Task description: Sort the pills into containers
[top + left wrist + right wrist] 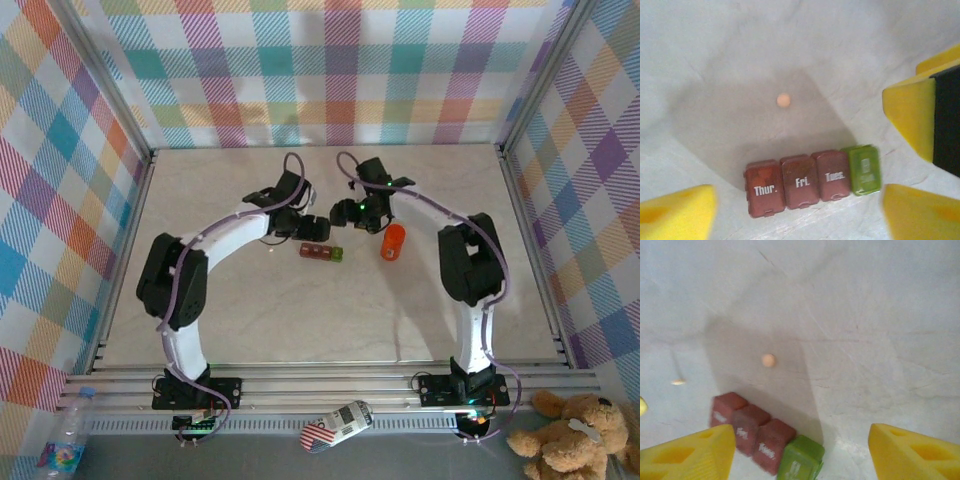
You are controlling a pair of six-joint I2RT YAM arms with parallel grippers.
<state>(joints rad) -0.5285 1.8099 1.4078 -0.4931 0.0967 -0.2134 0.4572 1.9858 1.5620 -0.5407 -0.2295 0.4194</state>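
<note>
Hovering low, the left gripper [797, 197] had its fingers spread wide; the containers [812, 181] lay on the table [700, 60] just beneath, a loose pill [783, 100] nearby; the right gripper [801, 432], likewise spread, hung by their green end.

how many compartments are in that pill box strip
4, joined in one row: red-brown Thur. box, Fri. box, Tues. box, then the green end box. None looks hidden.

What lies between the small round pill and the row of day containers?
Bare tabletop; in the left wrist view nothing rests between the pill and the containers.
</note>
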